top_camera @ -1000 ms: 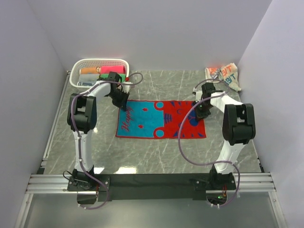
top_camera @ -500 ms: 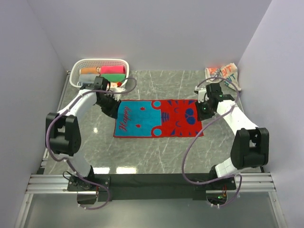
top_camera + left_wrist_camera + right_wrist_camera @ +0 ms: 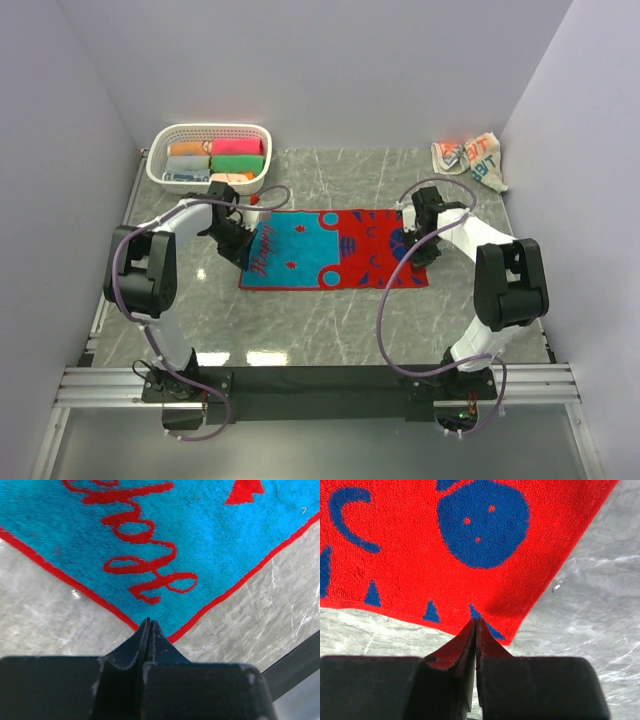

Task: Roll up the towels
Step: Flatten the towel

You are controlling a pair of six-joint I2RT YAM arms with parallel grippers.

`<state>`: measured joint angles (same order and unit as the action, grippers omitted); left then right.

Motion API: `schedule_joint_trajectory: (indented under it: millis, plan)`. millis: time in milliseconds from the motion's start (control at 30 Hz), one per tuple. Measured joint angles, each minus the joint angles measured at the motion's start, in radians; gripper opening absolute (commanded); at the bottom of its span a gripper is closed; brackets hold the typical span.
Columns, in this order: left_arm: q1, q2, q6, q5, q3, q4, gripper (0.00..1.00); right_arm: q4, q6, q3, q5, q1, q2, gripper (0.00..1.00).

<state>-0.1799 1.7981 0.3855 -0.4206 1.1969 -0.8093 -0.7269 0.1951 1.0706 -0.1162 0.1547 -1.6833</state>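
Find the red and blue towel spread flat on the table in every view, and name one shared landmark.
Top external: the towel lies flat mid-table, blue end left, red end right.
Left wrist: its blue end, red script, fills the upper frame.
Right wrist: its red end, blue shapes, fills the upper frame.
Shared landmark: the grey marble table beneath it.

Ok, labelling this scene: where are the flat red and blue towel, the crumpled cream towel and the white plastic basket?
Flat red and blue towel [image 3: 330,262]: top view, middle.
Crumpled cream towel [image 3: 470,160]: top view, middle.
White plastic basket [image 3: 212,128]: top view, far rim.
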Motion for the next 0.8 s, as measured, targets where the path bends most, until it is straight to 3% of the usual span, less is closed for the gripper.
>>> schedule_joint_trajectory:
  millis: [800]
  plan:
    - [-0.043,0.000,-0.018,0.033,-0.048,0.024,0.01,-0.026,0.029,-0.082,0.068,-0.002,0.006,0.05]
